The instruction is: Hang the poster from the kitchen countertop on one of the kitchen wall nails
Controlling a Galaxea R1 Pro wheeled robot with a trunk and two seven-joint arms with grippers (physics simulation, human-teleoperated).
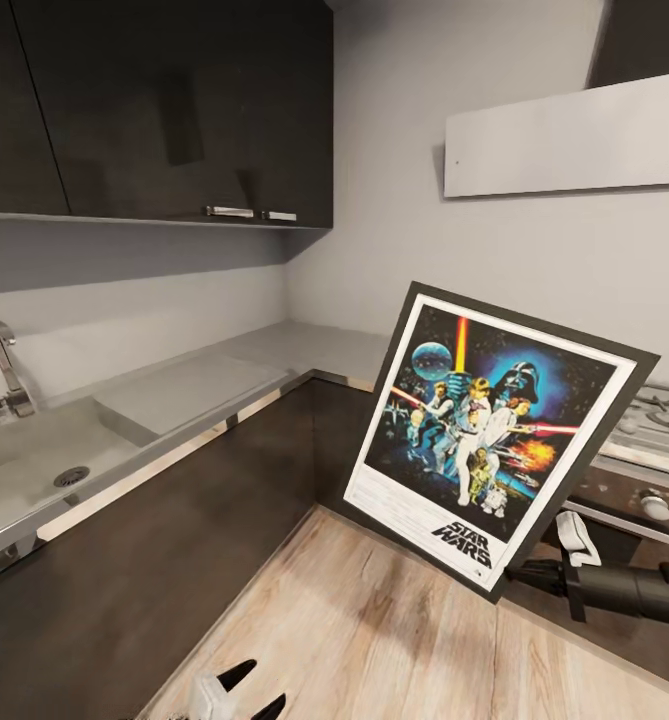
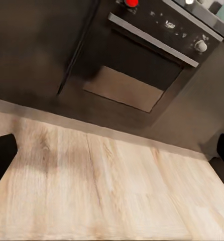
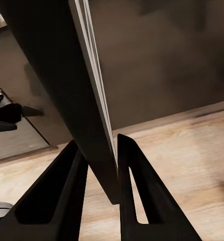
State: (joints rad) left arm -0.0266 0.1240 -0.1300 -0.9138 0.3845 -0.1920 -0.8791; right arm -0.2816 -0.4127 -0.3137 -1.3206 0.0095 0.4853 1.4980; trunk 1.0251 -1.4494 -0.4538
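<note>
Nearest you, the left gripper's [image 1: 249, 690] black fingers poke up from the head view's lower edge, spread apart with nothing between them; the arm behind them is cut off. Your right gripper [image 1: 514, 574] pinches the lower corner of the black-framed upright Star Wars poster [image 1: 486, 425], which hangs tilted in the air above the pale wood-plank floor [image 1: 374, 640], off the long grey kitchen countertop [image 1: 224, 375] and in front of it. In the right wrist view both fingers [image 3: 134, 191] press the frame's edge [image 3: 92, 115], and the picture side is hidden. The black title reads "STAR WARS"; the small print beside it is too fine to read. Behind the poster the dark built-in oven [image 1: 629, 520] is partly covered, and a tiny dark speck dots the white panel above it
</note>
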